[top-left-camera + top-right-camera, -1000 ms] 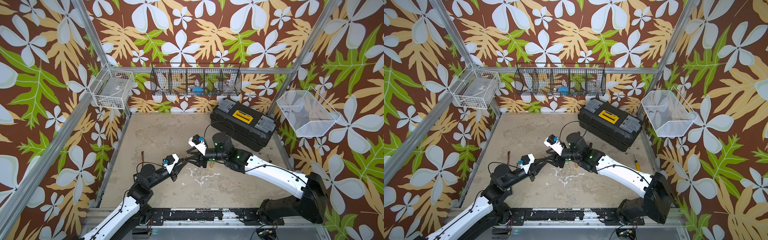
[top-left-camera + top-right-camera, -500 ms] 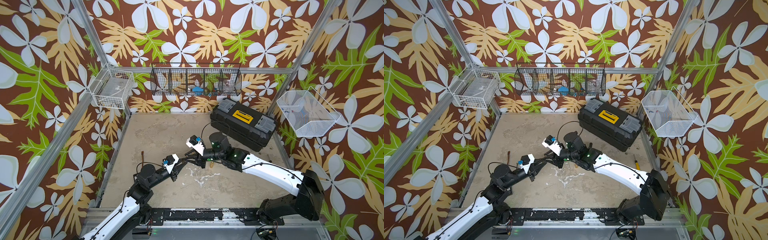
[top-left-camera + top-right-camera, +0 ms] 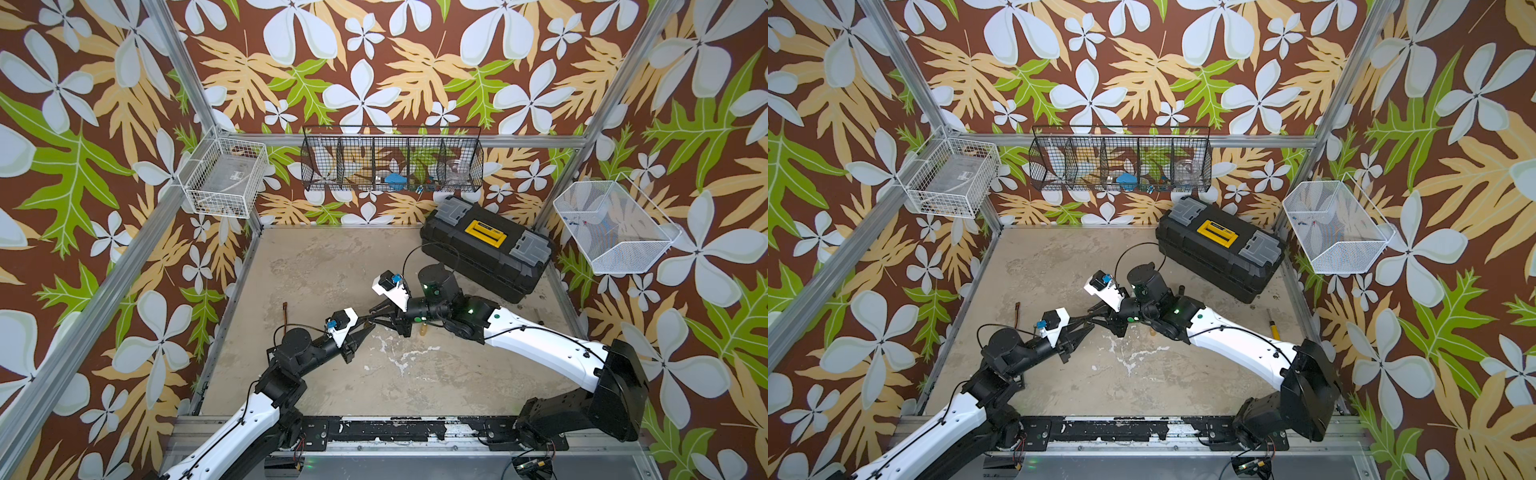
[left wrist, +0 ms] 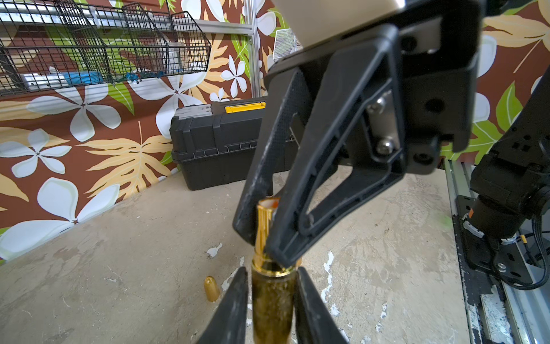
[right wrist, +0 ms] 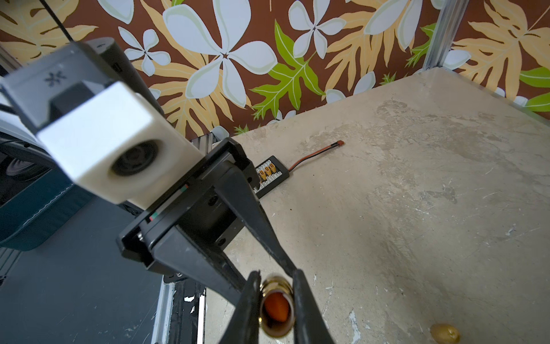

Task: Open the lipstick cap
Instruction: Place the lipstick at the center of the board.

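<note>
lipstick (image 4: 272,297) held above the mottled worktop (image 4: 119,283): glittery gold barrel, polished gold inner sleeve, orange-red stick showing. right gripper (image 5: 276,277) fingers clamped on the sleeve. left gripper (image 4: 272,271) fingers flank the barrel; cannot tell if they press. bullet-shaped gold cap (image 4: 211,289) lies on the worktop.

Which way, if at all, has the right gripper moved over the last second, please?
Yes, slightly: in a top view the right gripper has shifted away from the toolbox, toward the left gripper.
</note>
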Controlling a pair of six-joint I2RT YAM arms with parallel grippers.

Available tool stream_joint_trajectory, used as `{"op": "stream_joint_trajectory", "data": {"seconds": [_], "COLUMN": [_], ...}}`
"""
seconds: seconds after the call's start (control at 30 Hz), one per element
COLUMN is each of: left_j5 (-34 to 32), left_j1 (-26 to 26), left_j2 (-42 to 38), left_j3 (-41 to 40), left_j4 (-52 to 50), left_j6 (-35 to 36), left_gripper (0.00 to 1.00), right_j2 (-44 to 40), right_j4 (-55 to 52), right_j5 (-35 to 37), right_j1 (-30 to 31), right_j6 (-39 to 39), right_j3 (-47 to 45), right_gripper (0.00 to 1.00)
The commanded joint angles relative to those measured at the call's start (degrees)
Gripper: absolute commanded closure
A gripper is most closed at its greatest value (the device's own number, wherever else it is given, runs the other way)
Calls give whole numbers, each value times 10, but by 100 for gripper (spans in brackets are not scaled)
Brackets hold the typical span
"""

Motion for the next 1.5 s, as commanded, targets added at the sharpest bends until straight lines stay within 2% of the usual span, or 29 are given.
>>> {"op": "stream_joint_trajectory", "data": {"seconds": [0.0,0.2,0.37,0.5,0.73,1.0,1.17,1.47], "left_j5": [-4,7,-1,-71,-216,-274,-366,-391], "left_j1": [0,0,-1,0,0,0,0,0], "left_j2": [1,17,20,13,3,-1,-4,-8], "left_j3": [-2,2,6,21,49,69,89,97], "left_j4": [10,6,-5,-45,-97,-116,-147,-160], "left_j6": [1,-4,-3,5,-26,-56,-104,-108], "left_gripper": [59,43,38,37,37,38,37,34], "right_j2": [-6,-8,-6,1,40,113,153,201], "right_j4": [1,-8,-11,18,59,82,95,120], "right_j5": [-2,68,182,274,360,363,361,376], "right_j1": [1,1,1,0,0,1,2,21], "right_j6": [0,0,15,43,70,98,102,76], "right_j3": [3,4,2,-16,-57,-66,-59,-52], "right_gripper": [83,84,85,84,84,84,84,84]}}
